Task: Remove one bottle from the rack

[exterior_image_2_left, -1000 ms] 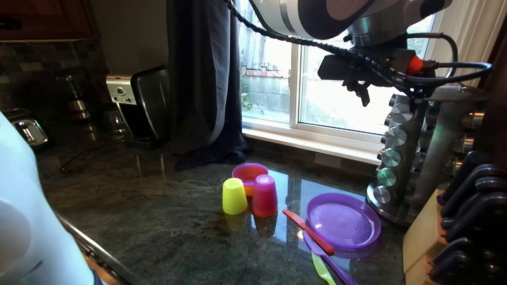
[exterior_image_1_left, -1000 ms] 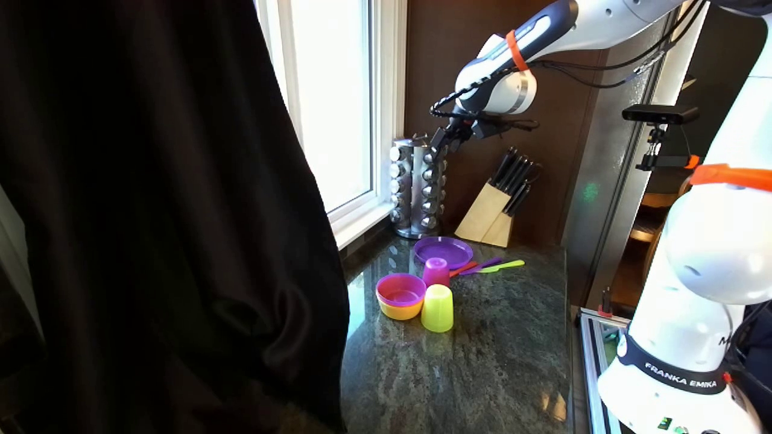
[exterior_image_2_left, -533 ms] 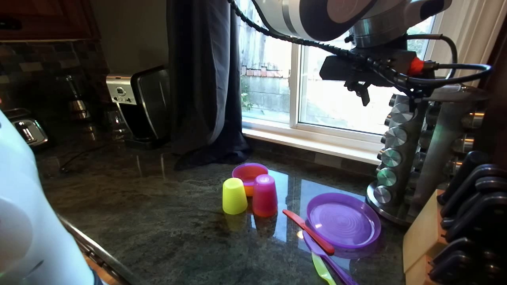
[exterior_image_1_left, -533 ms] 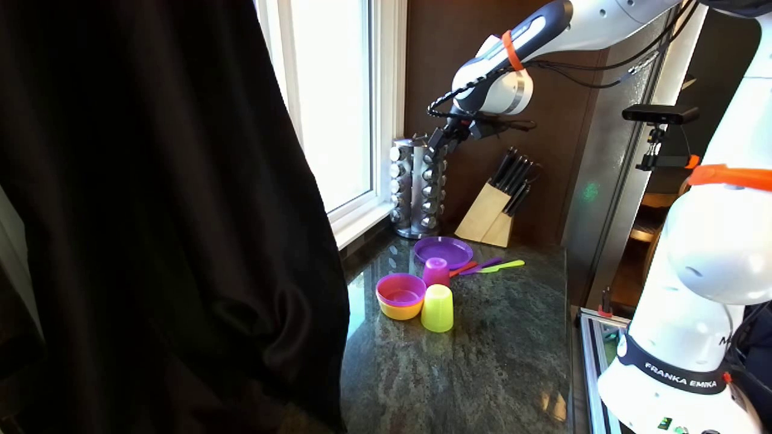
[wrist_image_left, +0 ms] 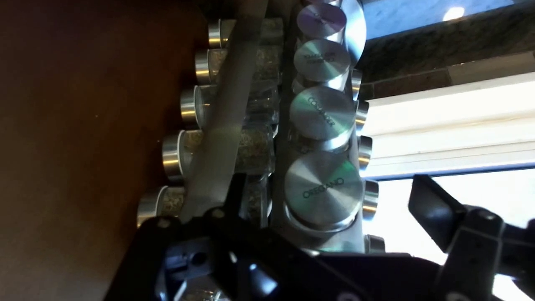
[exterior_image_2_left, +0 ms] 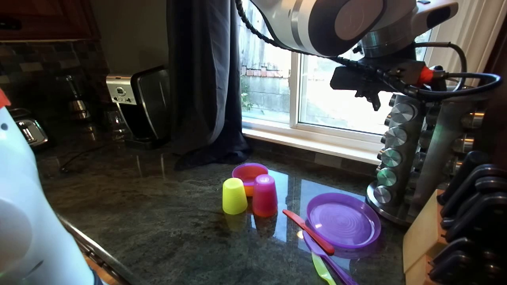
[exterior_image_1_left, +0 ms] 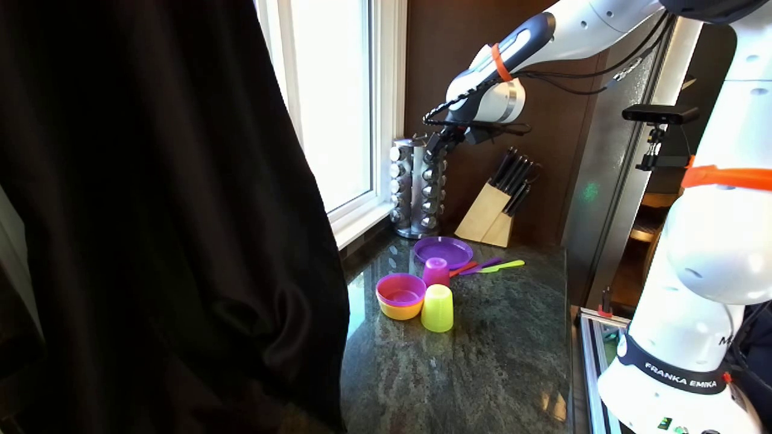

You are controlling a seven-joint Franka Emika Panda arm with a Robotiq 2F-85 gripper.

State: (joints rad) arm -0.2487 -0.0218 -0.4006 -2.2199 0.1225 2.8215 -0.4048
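Notably, the wrist view alone shows both jaws plainly, together with a legible marking: the bottle (wrist_image_left: pixel 324 190) nearest them reads OREGANO. In both exterior views such lettering is too small to make out. One jaw is seen in an exterior view against the bright window (exterior_image_2_left: pixel 344 114); its counterpart cannot be made out there.

Jaws: spread wide, one on each side of the OREGANO bottle as seen in the wrist view, with a gap showing either side of it. Contact with the rack (exterior_image_2_left: pixel 439 142) cannot be determined. That bottle sits in the rack's upper part, in line with others alike.

Edges and room: the rack stands upright on the bench (exterior_image_1_left: pixel 506 367), in a corner between the window and a brown wall (exterior_image_1_left: pixel 555 120). A knife block (exterior_image_1_left: pixel 482 211) stands near it; a purple plate (exterior_image_1_left: pixel 443 250) lies just beside its base. Further out are a magenta cup (exterior_image_1_left: pixel 436 271) and a yellow-green cup (exterior_image_1_left: pixel 437 308), both upside down, and stacked bowls (exterior_image_1_left: pixel 400 311). From the cups, a broad stretch of bench runs to its edge, alongside which stands the arm's base (exterior_image_1_left: pixel 654 398).
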